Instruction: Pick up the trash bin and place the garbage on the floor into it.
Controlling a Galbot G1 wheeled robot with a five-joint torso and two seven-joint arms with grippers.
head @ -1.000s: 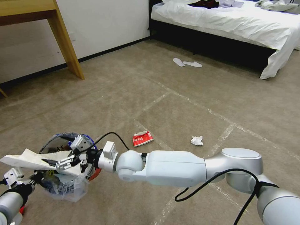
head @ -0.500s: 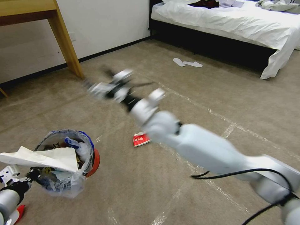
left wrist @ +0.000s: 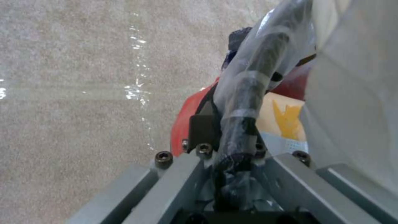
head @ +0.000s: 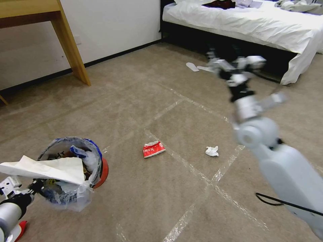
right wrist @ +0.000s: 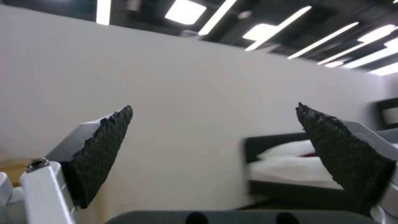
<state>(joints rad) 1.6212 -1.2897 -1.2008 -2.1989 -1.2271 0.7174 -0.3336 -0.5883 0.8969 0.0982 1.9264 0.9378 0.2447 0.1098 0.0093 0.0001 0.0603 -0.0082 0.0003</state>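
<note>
A: Start big. What's in the room?

B: The floor (head: 141, 201), beige carpet crossed by shiny tape lines, with a bed (head: 242, 23) at the far side and a wooden table leg (head: 72, 47) by the wall to the left.

A: And the right arm?

B: Raised high on the right, reaching toward the bed. The right gripper (head: 232, 65) is blurred in the head view, but its wrist camera shows the fingers (right wrist: 99, 149) spread wide with nothing between them (just wall and bed beyond).

A: The bin?

B: The bin (head: 72, 174) is at lower left, tilted, red base showing, bag liner bulging. A large white paper (head: 47, 168) lies across its mouth, with other litter inside.

A: Who has it?

B: The left gripper (head: 23, 193), at the bottom left corner. In the wrist view its fingers (left wrist: 205, 129) are clamped on the bag-wrapped rim (left wrist: 248, 93).

A: Anything loose on the carpet?

B: A red wrapper (head: 153, 149) lies near a tape line, well right of the bin. A white wad (head: 212, 151) sits farther right. Two slippers (head: 201, 68) lie near the bed. Nothing stands between the bin and that litter.
</note>
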